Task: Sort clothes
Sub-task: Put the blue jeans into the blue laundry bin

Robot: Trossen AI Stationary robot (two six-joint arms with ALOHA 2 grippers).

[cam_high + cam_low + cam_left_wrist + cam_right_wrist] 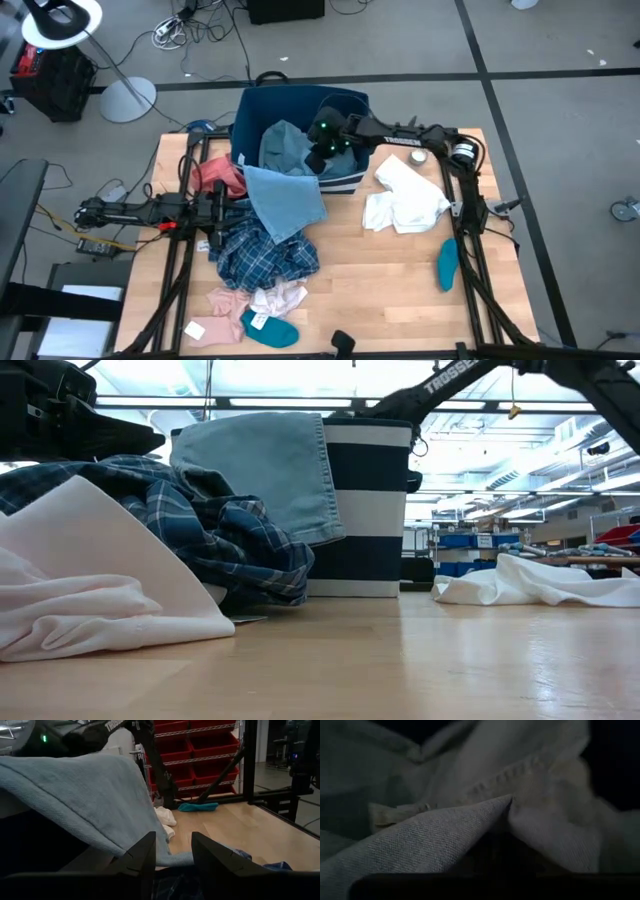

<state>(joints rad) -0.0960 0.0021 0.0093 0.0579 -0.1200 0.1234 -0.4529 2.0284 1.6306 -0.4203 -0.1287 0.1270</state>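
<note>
Soft, limp denim shirt [285, 195] is draped over the bin [352, 105] rim; a bunched fold is best pinched. The right end effector [322, 140] is lowered into the bin, its opening not discernible; the left end effector [172, 852] is held open.

The high camera looked straight down on the whole counter [380, 290] from well above, and the low camera sat at the counter's surface, looking level across it into the room, very near the plaid shirt [215, 525]. Both of them saw the striped bin [345, 183] with the denim shirt [285, 200] hanging over its edge. The left wrist camera looked forward between its own two fingers [142, 857] and close under this same denim shirt, while the right wrist camera was pressed almost against denim cloth.
</note>
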